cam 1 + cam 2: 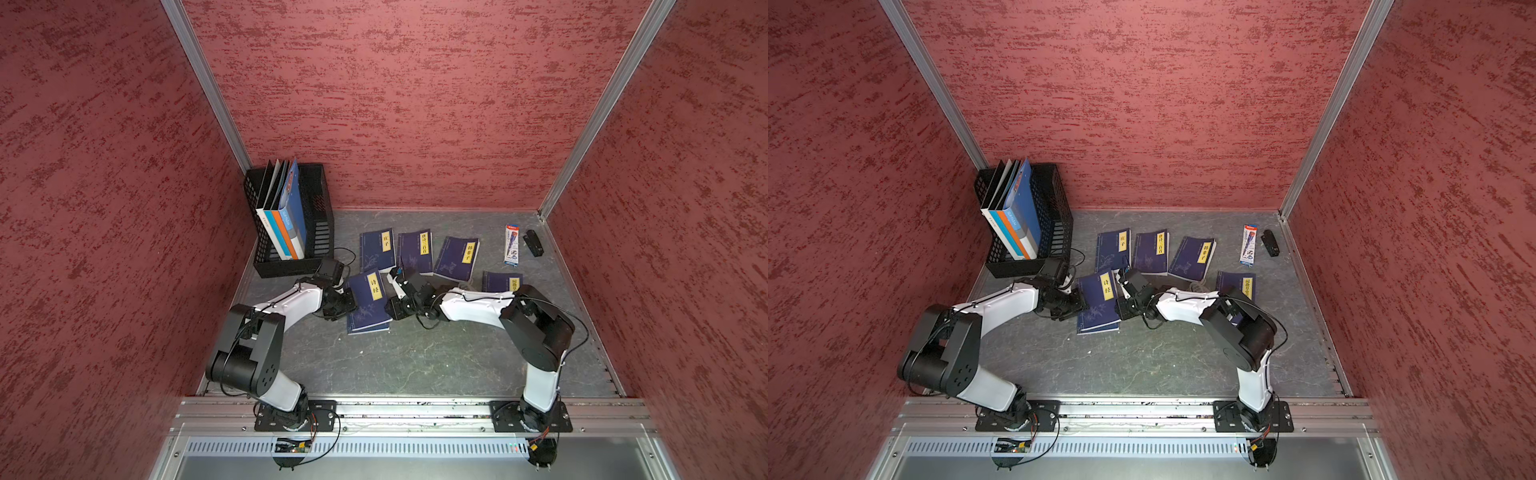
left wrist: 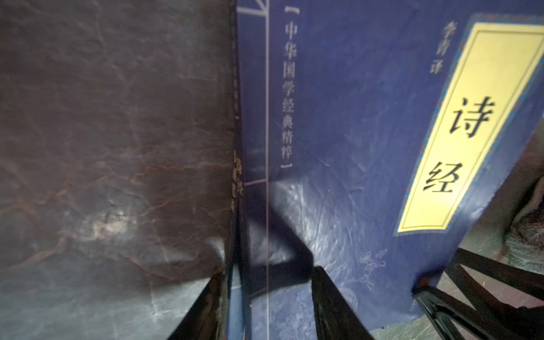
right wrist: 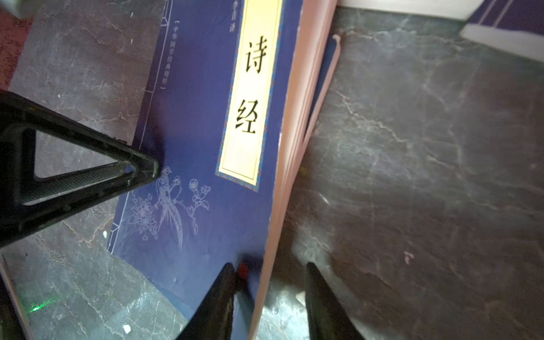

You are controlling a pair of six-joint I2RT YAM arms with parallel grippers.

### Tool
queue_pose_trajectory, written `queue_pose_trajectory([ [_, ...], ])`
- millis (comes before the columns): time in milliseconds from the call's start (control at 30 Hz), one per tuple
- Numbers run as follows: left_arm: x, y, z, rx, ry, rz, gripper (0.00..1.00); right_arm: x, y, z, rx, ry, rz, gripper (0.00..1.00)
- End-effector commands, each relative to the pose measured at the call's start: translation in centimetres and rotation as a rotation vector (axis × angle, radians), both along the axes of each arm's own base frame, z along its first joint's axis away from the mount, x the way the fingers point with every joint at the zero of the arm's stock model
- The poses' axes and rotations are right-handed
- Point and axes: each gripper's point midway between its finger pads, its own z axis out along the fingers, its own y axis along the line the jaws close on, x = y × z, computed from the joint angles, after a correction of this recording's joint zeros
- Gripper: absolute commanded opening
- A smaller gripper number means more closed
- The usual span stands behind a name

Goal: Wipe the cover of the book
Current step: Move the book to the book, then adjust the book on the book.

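Observation:
The book is navy with a yellow title label and lies between my two grippers. In the left wrist view its cover fills most of the right half of the frame. My left gripper is open astride the spine edge, with one finger beside the spine and the other over the cover. My right gripper is open astride the page edge, low on the book. One of its fingers lies over the cover's corner; the other stands clear of the pages, over the table. No cloth is clearly in view.
Several other navy books lie behind, and another is partly under the right arm. A black file basket with folders stands at the back left. A pen pack and a black stapler lie at the back right. Red walls surround the table.

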Motion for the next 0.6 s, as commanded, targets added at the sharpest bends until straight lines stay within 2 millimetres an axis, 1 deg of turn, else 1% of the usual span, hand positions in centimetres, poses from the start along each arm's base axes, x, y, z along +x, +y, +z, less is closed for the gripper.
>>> queue_pose_trajectory([
  [0,-0.2,0.0,0.0,0.009,-0.006,-0.011,0.46,-1.3,1.0,0.9,0.047,0.014,0.062,0.37],
  [233,-0.4,-0.2,0.0,0.004,-0.004,-0.018,0.44,-2.4,0.9,0.0,0.028,0.042,0.081,0.34],
  [567,-0.7,-0.6,-0.1,-0.003,-0.005,-0.030,0.40,-3.8,0.9,0.0,0.021,0.061,0.107,0.30],
])
